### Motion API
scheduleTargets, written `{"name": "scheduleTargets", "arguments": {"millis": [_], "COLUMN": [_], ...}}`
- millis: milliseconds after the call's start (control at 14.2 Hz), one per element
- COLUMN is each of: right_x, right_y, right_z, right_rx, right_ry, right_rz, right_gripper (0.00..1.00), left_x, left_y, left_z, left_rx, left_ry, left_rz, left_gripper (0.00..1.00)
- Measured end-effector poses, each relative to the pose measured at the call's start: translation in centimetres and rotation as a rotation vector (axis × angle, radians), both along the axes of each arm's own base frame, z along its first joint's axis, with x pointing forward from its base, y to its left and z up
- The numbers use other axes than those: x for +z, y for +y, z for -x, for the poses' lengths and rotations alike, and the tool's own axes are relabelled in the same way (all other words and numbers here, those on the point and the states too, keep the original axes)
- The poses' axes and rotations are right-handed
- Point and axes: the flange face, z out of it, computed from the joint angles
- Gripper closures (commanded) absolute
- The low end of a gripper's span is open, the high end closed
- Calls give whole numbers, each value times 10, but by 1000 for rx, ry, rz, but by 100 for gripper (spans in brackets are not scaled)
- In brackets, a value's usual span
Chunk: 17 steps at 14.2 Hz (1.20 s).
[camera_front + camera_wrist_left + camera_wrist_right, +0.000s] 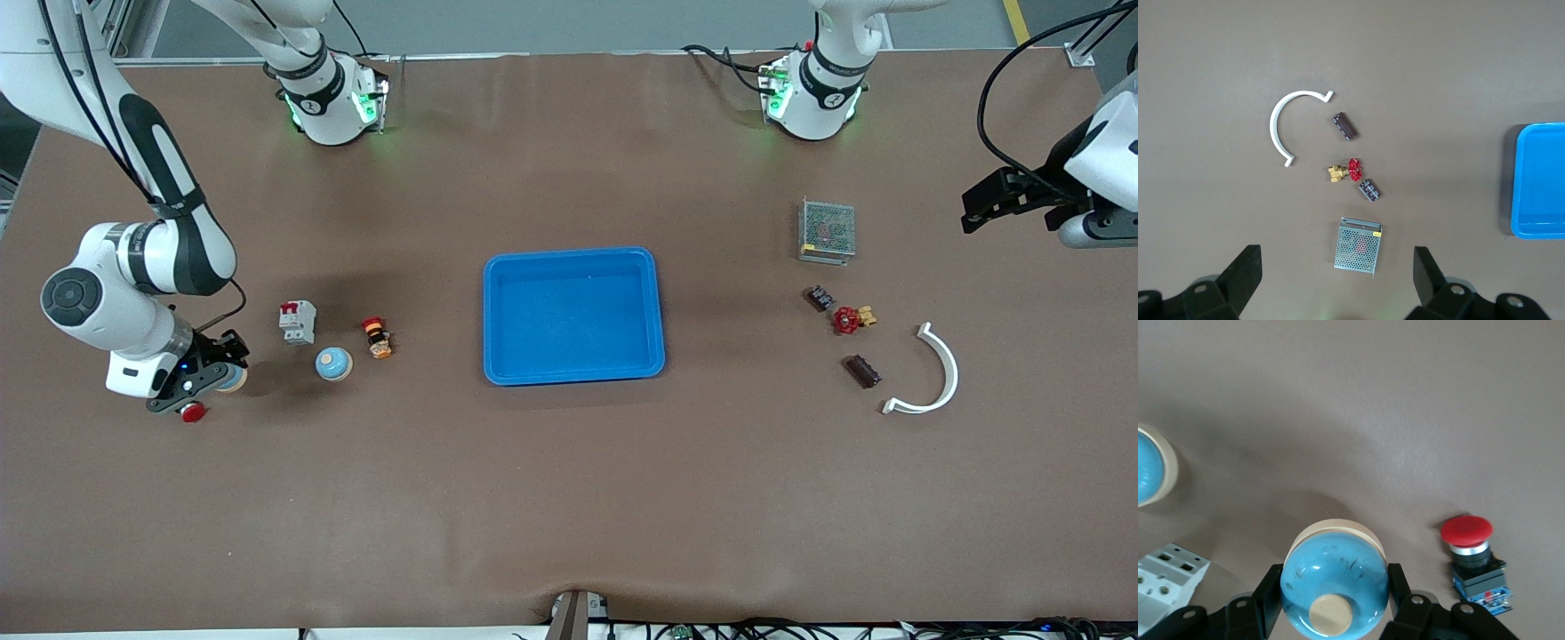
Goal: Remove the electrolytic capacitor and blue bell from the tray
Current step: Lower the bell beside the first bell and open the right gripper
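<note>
My right gripper (220, 373) is shut on a blue bell (236, 380) with a cream base, low over the right arm's end of the table; the right wrist view shows the bell (1335, 577) between the fingers (1268, 600). A second blue bell (333, 363) stands beside it, toward the tray. Two dark capacitors (819, 298) (861, 371) lie at the left arm's end, and both show in the left wrist view (1369, 190) (1344, 127). My left gripper (1013, 200) is open and empty, high over that end of the table (1336, 267).
A blue tray (498, 311) sits mid-table. Near the right gripper are a red push button (191, 412), a white circuit breaker (298, 322) and a small red-topped switch (378, 338). By the capacitors lie a red valve (846, 320), a mesh box (827, 231) and a white curved piece (942, 373).
</note>
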Motion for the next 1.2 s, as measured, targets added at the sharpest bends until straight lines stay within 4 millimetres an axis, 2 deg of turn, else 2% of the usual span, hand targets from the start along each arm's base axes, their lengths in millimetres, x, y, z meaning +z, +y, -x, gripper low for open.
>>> {"name": "scheduleTargets", "arguments": {"millis": [212,636,1200], "right_x": [-14,-37,-48], "right_y": [-7,-6,-6], "right_z": [4,8,7], "right_rx": [-13,-20,-22], "right_ry": [22,48,39], "right_rz": [-6,-21,-27], "right_gripper": [100,100,100], "left_x": [-2,-3,-3], "left_y": [0,0,0], "left_z": [-1,-1,-1], "left_rx": [0,0,0], "left_ry": [4,5,5], "left_rz": [0,0,0], "left_gripper": [0,0,0]}}
